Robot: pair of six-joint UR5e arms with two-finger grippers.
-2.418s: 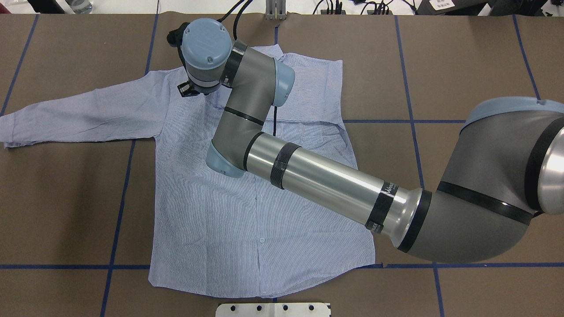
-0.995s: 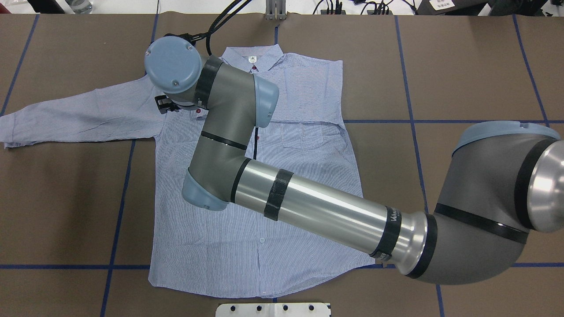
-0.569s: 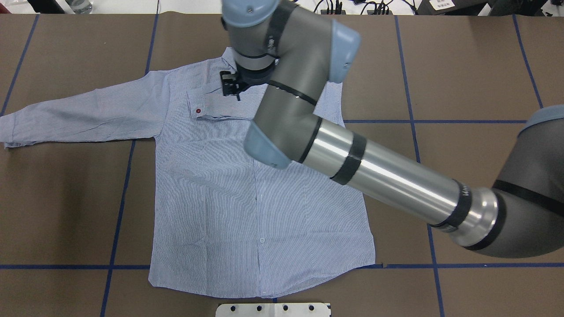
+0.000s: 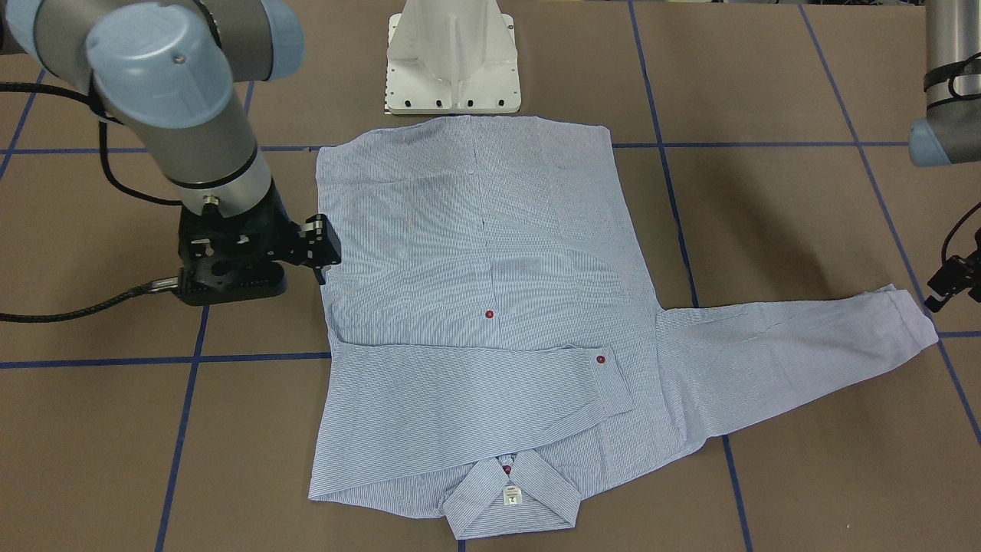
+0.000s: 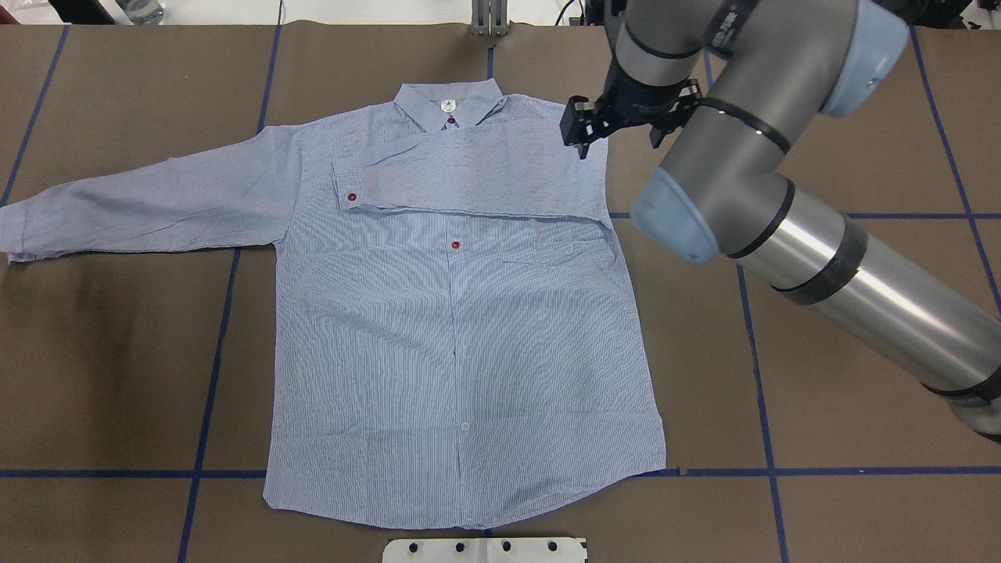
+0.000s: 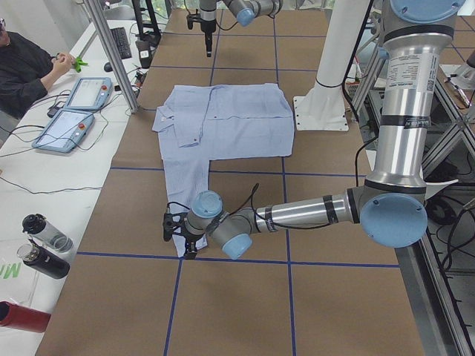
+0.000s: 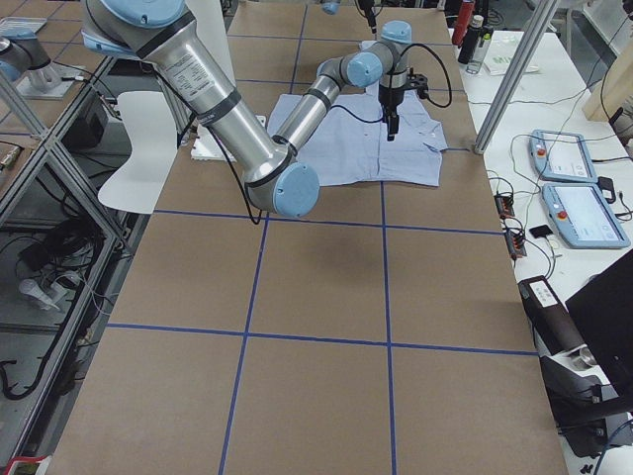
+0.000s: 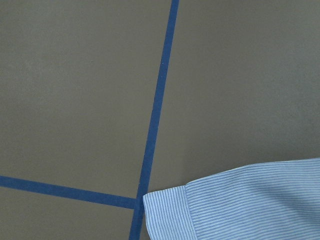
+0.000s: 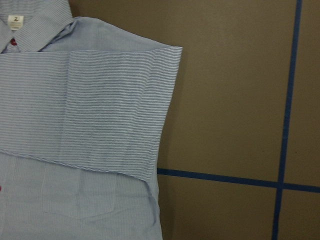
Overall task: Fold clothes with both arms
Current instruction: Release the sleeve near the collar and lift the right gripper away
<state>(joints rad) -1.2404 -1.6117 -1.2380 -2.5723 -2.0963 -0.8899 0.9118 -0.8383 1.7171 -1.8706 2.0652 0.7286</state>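
Brown table (image 5: 860, 375), gridded with blue tape lines (image 5: 211, 367). Read the overhead view from the bottom edge upward.

Item 1, nearest: white pedestal base (image 5: 485, 549), bottom centre, just short of the hem.

Item 2: shirt (image 5: 461, 352), blue-and-white striped, lying flat and front-up in the middle of the frame, hem toward the bottom, collar (image 5: 447, 103) toward the top. One sleeve (image 5: 469, 176) is already folded across the chest, and its cuff with a red button (image 5: 352, 197) ends left of the placket. The other sleeve (image 5: 148, 203) lies spread toward the left edge, unfolded.

Item 3: left arm (image 6: 297, 213), low beside the spread sleeve's cuff (image 8: 225, 205) in the side view. Its jaws are spread. The wrist view shows the cuff corner with nothing gripping it.

Item 4, farthest: right arm (image 5: 727, 156), entering from the right, with its jaws by the shirt's upper right shoulder edge and carrying nothing. They stand apart; its wrist camera shows only cloth and table.

Step in hand, as I judge it: the first sleeve fold is done and the second sleeve is due. The next move calls for you to close the left jaws on the cuff edge, lift it just clear, and carry it across the chest onto the first sleeve without dragging the body askew. The body folds are not yet done.
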